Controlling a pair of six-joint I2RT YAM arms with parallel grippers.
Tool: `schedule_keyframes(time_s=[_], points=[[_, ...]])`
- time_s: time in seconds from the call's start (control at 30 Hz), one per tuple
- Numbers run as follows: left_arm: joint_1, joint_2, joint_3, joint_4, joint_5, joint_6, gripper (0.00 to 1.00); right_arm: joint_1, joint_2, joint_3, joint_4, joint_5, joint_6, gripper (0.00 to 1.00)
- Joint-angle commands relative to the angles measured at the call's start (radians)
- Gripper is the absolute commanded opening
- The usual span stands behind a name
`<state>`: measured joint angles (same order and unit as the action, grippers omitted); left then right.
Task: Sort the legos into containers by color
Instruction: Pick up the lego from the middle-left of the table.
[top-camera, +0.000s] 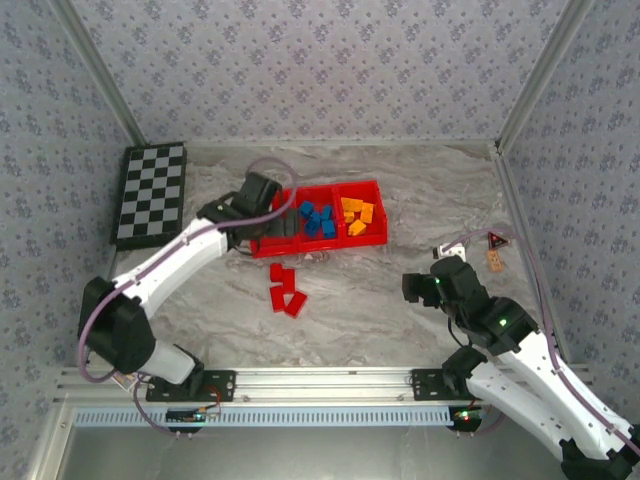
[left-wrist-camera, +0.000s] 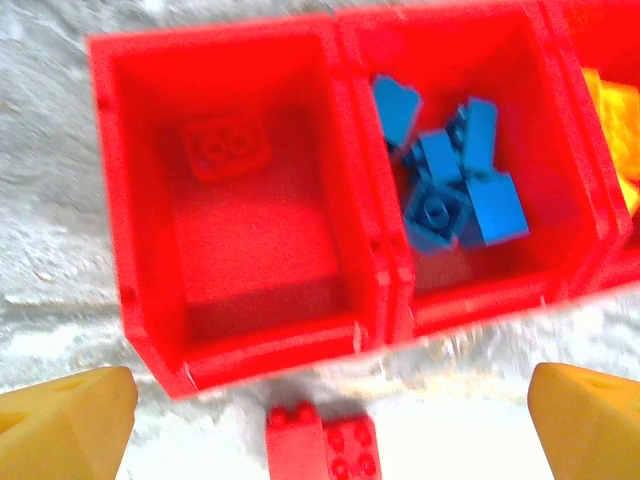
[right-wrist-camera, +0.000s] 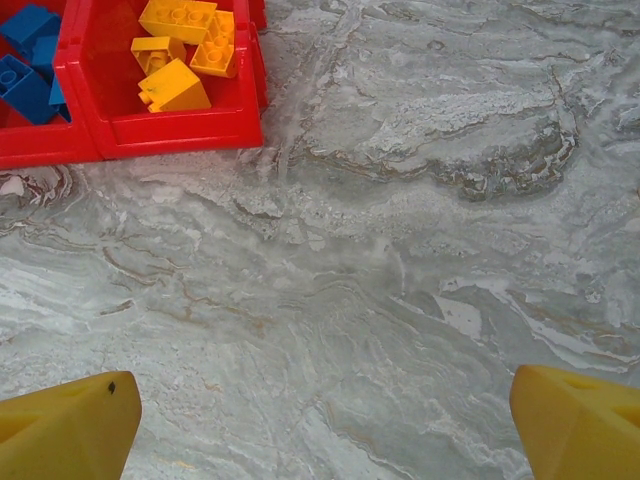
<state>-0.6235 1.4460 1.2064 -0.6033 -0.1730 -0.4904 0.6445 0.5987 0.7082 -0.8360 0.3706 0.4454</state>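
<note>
From above, your left arm's wrist covers most of the left compartment of the red tray (top-camera: 345, 245); the left wrist camera looks into it, though the picture is soft, and what lies on its floor looks like a single red brick (left-wrist-camera: 228, 145), hard to pick out, red on red. The right compartment is cut off at that view's edge; the right wrist camera shows the yellow bricks (right-wrist-camera: 185, 50) in it, and the blue bricks (left-wrist-camera: 450, 180) are heaped in the middle one. Loose red bricks (top-camera: 285, 290) lie on the table (top-camera: 360, 320) near the tray's front wall; two are cropped at the bottom of the left wrist view. Your left gripper (left-wrist-camera: 325, 420) hangs by the left compartment, fingers spread wide, nothing held; your right gripper (right-wrist-camera: 325, 420) stands equally wide over bare table, apart from the tray.
</note>
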Motion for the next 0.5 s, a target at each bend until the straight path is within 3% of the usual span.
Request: schedule_keyframes(time_s=[0.0, 0.23, 0.47], points=[[-0.065, -0.069, -0.095, -0.031, -0.015, 0.02, 1.0, 0.006, 0.001, 0.0, -0.005, 0.014, -0.016, 0.97], [-0.232, -0.211, -0.306, -0.024, 0.022, 0.007, 0.99, 0.004, 0.001, -0.001, -0.007, 0.025, -0.017, 0.97], [-0.34, -0.089, -0.283, -0.064, 0.068, 0.036, 0.86, 0.0, 0.001, -0.003, -0.008, 0.034, -0.015, 0.97]])
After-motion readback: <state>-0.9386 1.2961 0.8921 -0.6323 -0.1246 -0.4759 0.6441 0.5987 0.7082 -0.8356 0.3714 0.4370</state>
